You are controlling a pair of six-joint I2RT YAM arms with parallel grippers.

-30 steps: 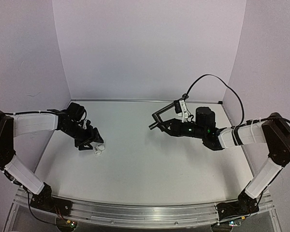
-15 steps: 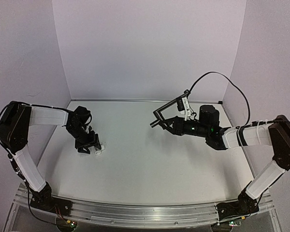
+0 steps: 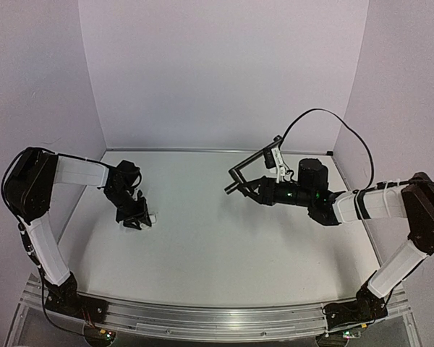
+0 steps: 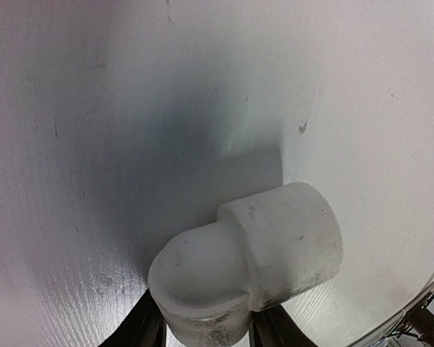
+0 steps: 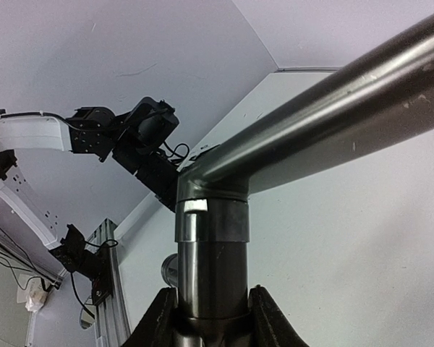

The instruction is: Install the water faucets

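Note:
My right gripper (image 3: 254, 188) is shut on the black metal faucet (image 3: 239, 173), held above the table's right middle with its thin rod angling up toward the back. In the right wrist view the faucet's dark barrel (image 5: 211, 271) stands between my two fingers and the rod (image 5: 333, 137) runs to the upper right. My left gripper (image 3: 139, 219) is at the table's left, shut on the small white plastic fitting (image 3: 150, 217). In the left wrist view the white elbow-shaped fitting (image 4: 249, 264) sits between the finger tips, close to the table surface.
The white table (image 3: 217, 246) is boxed in by lilac walls at the back and both sides. A black cable (image 3: 325, 119) loops above the right arm. An aluminium rail (image 3: 217, 318) runs along the near edge.
My left gripper has turned and shifted slightly toward the centre, holding the white fitting. The left arm's elbow has swung up and inward. The right gripper with the faucet has barely moved.

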